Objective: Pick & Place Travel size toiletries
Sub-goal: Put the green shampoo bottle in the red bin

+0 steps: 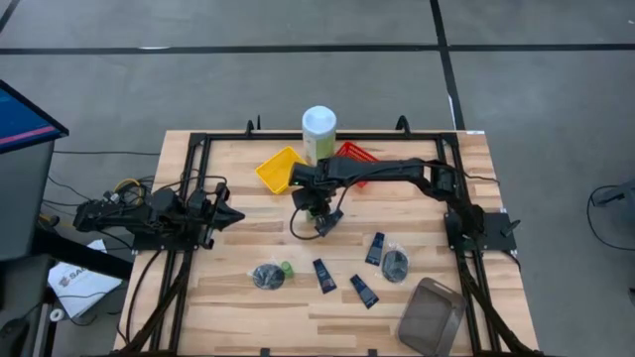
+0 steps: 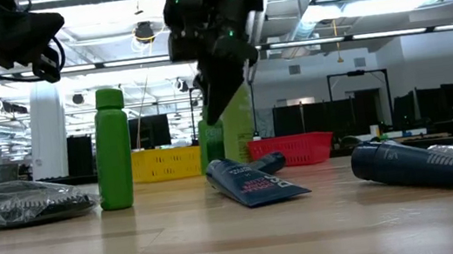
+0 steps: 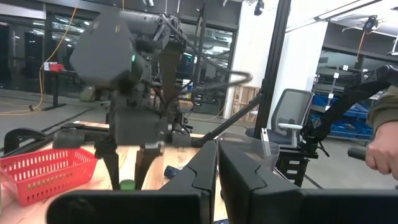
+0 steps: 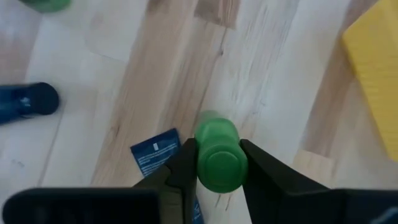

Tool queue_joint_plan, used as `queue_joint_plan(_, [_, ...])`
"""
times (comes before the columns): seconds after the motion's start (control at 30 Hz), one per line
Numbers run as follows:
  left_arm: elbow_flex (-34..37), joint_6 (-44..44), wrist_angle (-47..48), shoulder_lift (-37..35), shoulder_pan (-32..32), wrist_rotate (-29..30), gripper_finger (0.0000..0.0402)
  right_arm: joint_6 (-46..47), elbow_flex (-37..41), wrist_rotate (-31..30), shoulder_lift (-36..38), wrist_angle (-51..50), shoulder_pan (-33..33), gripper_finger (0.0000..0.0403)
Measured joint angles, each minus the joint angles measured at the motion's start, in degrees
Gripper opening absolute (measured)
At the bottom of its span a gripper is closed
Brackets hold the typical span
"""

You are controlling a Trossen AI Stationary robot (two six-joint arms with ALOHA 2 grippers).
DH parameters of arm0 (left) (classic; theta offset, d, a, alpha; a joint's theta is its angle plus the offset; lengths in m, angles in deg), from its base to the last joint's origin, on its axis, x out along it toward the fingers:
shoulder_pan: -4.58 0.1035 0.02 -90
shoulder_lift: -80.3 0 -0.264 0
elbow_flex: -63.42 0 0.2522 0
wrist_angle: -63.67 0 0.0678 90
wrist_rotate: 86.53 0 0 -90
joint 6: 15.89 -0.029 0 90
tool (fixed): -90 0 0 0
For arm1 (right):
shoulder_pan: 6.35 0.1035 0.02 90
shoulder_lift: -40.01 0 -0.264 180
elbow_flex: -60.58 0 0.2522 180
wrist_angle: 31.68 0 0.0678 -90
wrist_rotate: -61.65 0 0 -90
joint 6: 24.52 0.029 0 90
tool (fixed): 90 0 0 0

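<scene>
My right gripper [image 1: 322,214] hangs over the table's middle, shut on a short green bottle [image 4: 217,155]. In the low view the bottle [image 2: 210,147] shows below the gripper [image 2: 216,102]. A second green bottle [image 1: 286,268] stands upright on its base beside a clear-wrapped bundle [image 1: 265,277]. Flat navy tubes [image 1: 323,275] [image 1: 363,290] [image 1: 375,248] lie on the wood, with another bundle [image 1: 395,264] near them. One more tube [image 4: 155,154] lies right under the gripper. My left gripper [image 1: 226,213] waits shut at the table's left side. My right gripper pinches the green bottle at its cap end [image 4: 217,171] between the two fingers [image 4: 186,163], coming from above and pointing down. The bottle hangs roughly upright below them. I cannot tell whether its base is clear of the table.
A yellow basket [image 1: 281,169], a red basket [image 1: 355,157] and a tall pale green canister [image 1: 318,134] stand toward the far edge. A grey container [image 1: 432,315] sits at the near right corner. A person's hand [image 3: 379,155] shows beyond the table.
</scene>
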Motion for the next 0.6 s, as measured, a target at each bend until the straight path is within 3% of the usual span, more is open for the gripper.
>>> queue_joint_plan(0.17, [0.01, 0.02, -0.04, -0.02, 0.00, 0.00, 0.0011, -0.01, 0.00, 0.06, 5.64, -2.88, -2.31, 0.0092])
queue_joint_plan(0.4, [0.01, 0.02, -0.05, -0.02, -0.01, 0.00, 0.0011, 1.70, -0.02, -0.24, 14.83, -9.10, -10.39, 0.0092])
queue_joint_plan(0.6, [0.00, 0.01, -0.06, -0.02, 0.00, -0.03, 0.0011, 3.72, -0.02, -6.63, 16.98, -11.80, -18.91, 0.0092])
